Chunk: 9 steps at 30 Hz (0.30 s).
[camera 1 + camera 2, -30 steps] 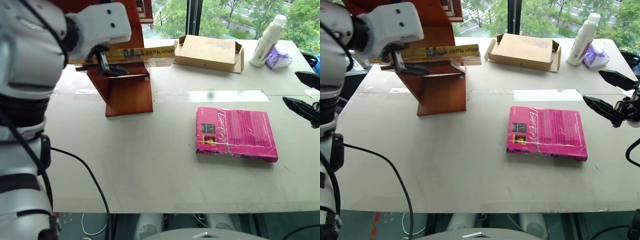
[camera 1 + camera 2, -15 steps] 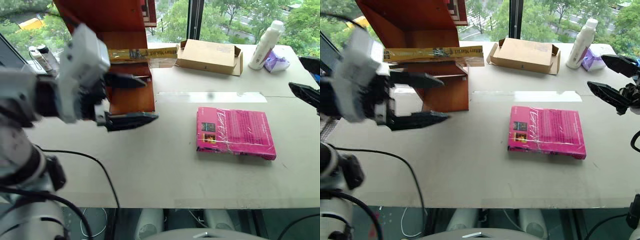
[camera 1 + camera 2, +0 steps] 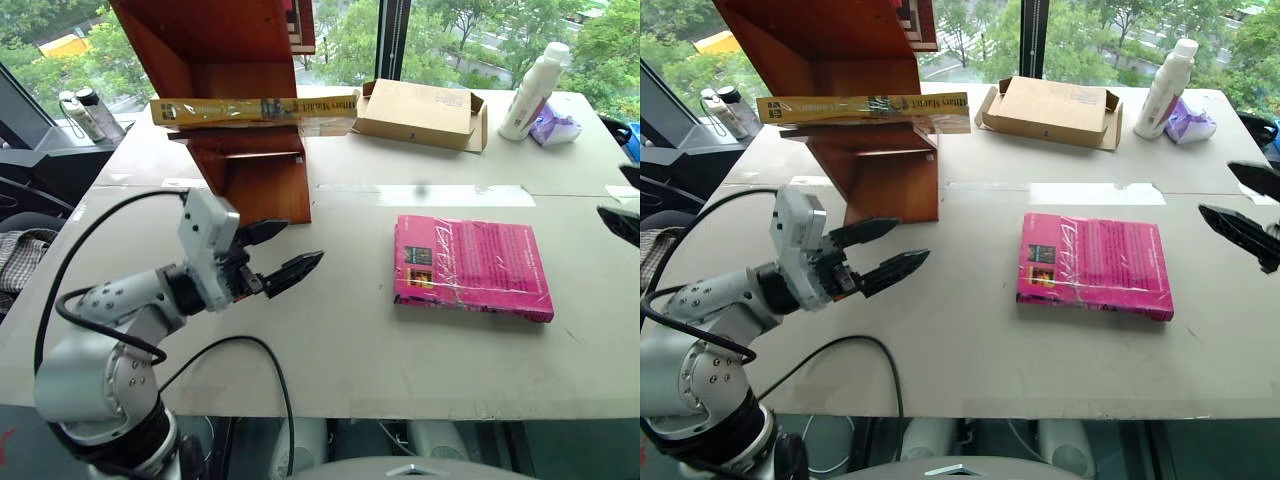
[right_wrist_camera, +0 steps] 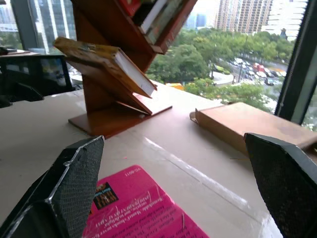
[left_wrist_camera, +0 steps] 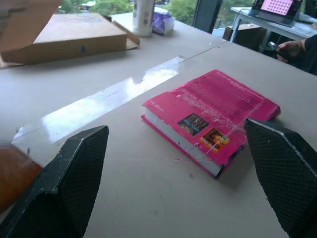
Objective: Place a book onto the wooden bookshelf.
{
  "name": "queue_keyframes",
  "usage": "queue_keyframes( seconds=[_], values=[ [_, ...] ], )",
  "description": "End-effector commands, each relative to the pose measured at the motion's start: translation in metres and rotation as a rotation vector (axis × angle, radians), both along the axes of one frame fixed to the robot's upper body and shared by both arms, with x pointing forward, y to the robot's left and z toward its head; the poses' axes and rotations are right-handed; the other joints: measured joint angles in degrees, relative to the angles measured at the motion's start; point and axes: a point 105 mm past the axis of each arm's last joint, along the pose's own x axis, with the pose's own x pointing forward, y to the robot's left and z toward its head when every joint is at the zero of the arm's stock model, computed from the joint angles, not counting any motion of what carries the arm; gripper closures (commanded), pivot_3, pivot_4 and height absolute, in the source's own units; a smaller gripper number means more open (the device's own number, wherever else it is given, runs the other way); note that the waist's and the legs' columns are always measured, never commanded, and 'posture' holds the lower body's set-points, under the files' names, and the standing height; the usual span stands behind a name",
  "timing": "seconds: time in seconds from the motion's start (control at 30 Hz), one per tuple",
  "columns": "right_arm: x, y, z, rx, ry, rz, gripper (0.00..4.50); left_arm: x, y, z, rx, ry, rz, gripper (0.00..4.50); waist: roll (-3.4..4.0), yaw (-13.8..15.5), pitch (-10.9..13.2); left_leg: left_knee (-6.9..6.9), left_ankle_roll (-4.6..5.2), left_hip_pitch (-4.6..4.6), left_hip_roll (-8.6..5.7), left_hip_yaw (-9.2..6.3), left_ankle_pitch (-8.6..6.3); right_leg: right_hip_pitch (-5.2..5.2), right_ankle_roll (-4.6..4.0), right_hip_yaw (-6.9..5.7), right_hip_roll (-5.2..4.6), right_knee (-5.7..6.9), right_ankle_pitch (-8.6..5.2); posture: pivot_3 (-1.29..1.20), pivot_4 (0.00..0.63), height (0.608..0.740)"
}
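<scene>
book | lies flat on wooden bookshelf, overhanging its edge | placing looks done | my left gripper and right gripper jaws apart, empty

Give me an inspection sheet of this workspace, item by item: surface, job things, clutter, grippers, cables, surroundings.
Surface: pale table, with a glossy strip of tape across it.
Job's things: yellow book lies flat on a shelf of the wooden bookshelf, one end sticking out past the side.
Clutter: pink book flat on the table; cardboard box, white bottle and purple packet at the far edge.
Grippers: left gripper open, empty, low over the table near the shelf's foot; right gripper open, empty, at the table's right edge.
Cables: black cable loops over the near edge.
Surroundings: windows with trees outside; a person's hand beyond the table.
</scene>
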Motion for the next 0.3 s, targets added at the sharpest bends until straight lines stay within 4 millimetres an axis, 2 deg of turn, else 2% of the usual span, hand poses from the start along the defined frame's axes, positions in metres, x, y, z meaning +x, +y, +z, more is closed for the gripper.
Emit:
queue_keyframes(
  seconds=[0.03, 0.13, 0.3],
  values=[
    [-0.023, -0.035, -0.025, -0.112, 0.092, -0.158, 0.00, -0.010, 0.021, -0.012, 0.067, -0.013, -0.009, 0.02, -0.01, 0.01, -0.02, -0.01, 0.01, 0.01, 0.01, -0.01, -0.01, 0.03, -0.17, -0.02, -0.01, -0.06, -0.10, 0.00, 0.150, 0.733],
    [-0.041, -0.055, -0.053, -0.198, 0.197, -0.243, 0.00, -0.014, 0.038, -0.023, 0.094, 0.022, 0.002, 0.02, -0.01, 0.08, -0.04, -0.01, 0.10, 0.04, 0.01, 0.02, -0.07, 0.08, -0.17, -0.04, -0.10, -0.16, -0.11, 0.00, 0.150, 0.733],
    [-0.056, -0.071, -0.074, -0.242, 0.274, -0.312, 0.00, -0.012, 0.052, -0.032, 0.121, 0.051, 0.011, 0.02, 0.02, -0.16, -0.06, -0.01, 0.11, 0.10, 0.03, 0.05, -0.09, 0.08, -0.16, -0.03, -0.40, -0.17, -0.11, 0.00, 0.150, 0.733]
  ],
)
